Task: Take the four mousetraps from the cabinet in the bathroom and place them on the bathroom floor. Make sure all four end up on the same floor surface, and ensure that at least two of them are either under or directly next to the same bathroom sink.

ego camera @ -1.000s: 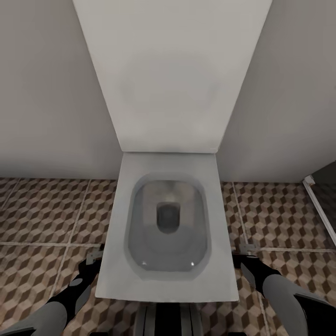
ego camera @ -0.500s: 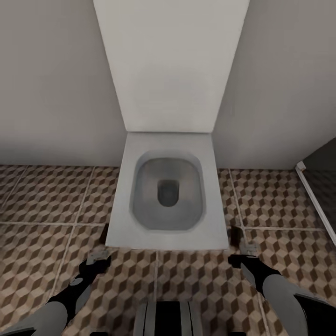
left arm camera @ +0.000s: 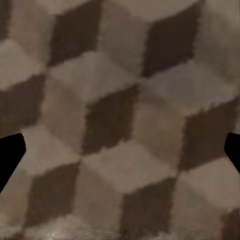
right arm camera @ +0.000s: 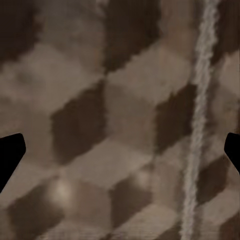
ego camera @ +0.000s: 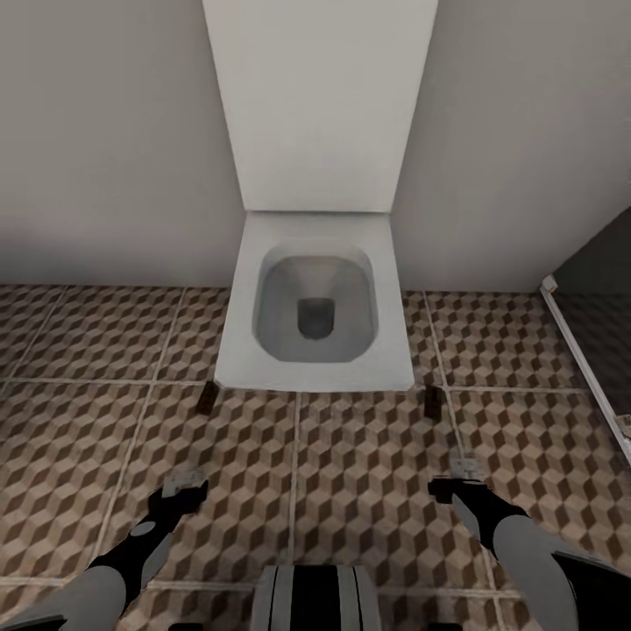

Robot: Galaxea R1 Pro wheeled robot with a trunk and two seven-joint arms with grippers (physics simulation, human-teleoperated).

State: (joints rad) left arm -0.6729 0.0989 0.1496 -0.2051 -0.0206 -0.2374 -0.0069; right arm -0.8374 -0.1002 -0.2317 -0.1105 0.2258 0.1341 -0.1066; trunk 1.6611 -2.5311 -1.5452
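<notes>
A white square toilet stands against the pale wall, its lid raised, on the bathroom floor of cube-patterned tiles; two mousetraps lie on that floor at the toilet's front corners. The left mousetrap sits just off the toilet's front left corner, a small dark slab whose long axis runs away from the robot toward the wall, tipped slightly; the right mousetrap sits just off the front right corner, its long axis likewise running toward the wall, nearly parallel to the toilet's side. Both lie flat; their metal parts are too small to make out.

The left gripper hangs over the tiles on the robot's side of the toilet, with the left mousetrap ahead of it, apart, between gripper and toilet corner; the right gripper hangs likewise, the right mousetrap ahead of it and a little toward the toilet. In each wrist view the dark fingertips stand at opposite edges with bare patterned tile between them, so both grippers are spread wide and hold nothing; a pale grout line crosses under the right one.
</notes>
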